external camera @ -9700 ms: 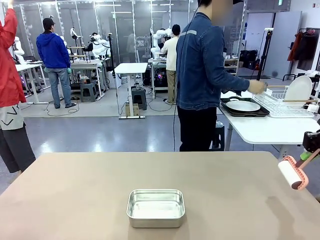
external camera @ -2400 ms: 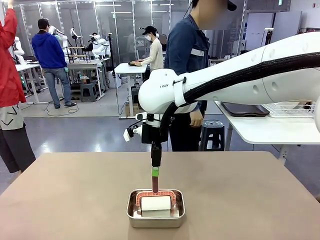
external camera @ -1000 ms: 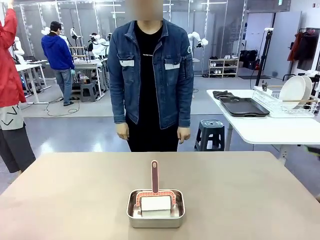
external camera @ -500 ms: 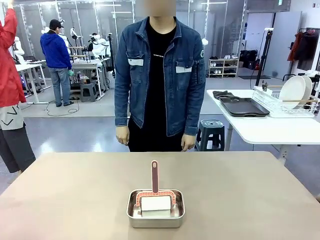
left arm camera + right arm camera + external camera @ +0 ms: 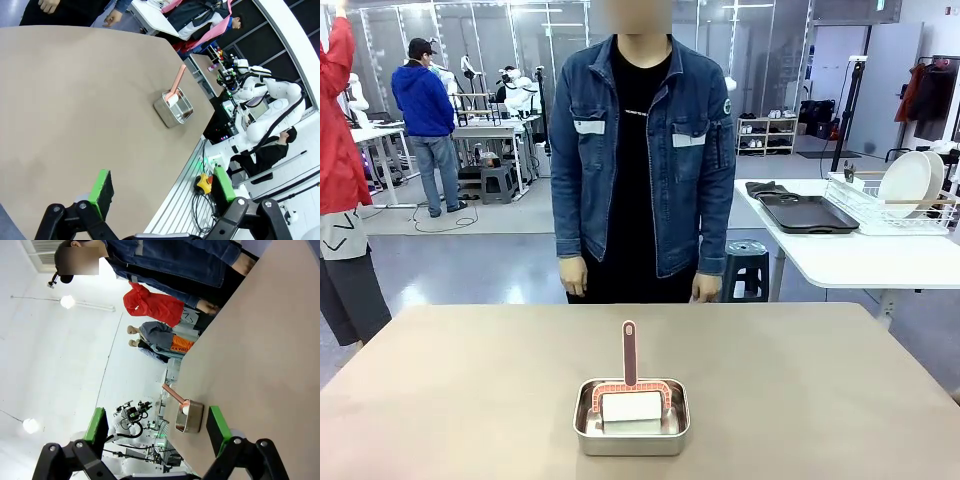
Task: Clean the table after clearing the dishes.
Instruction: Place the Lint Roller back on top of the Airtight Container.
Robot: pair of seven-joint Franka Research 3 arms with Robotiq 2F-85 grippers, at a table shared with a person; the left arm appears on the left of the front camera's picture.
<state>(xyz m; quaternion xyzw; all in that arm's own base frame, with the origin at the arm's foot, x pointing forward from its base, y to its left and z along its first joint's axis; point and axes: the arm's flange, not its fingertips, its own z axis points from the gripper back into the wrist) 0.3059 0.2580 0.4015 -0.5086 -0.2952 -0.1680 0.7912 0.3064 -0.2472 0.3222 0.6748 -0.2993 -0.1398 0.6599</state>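
The beige table (image 5: 470, 390) carries a small steel pan (image 5: 631, 418) near its front middle. In the pan stands a lint roller (image 5: 630, 398) with a white roll and a pink handle pointing up. The dishes, white plates (image 5: 908, 182), stand in a wire rack on the white side table, beside dark trays (image 5: 808, 213). My left gripper (image 5: 162, 187) is open and hangs off the table's edge, far from the pan (image 5: 173, 106). My right gripper (image 5: 156, 426) is open too, with the pan (image 5: 190, 416) and roller handle (image 5: 172, 391) well beyond it.
A person in a denim jacket (image 5: 640, 150) stands at the table's far edge, hands down at the sides. The white side table (image 5: 860, 260) with the wire rack (image 5: 895, 210) is at the back right, a stool (image 5: 745, 265) beside it. Other people stand farther off.
The right arm set the roller in the pan and drew back out of the front view. The person turned, came to the far edge and has stepped a little closer. Pan and roller stay still.
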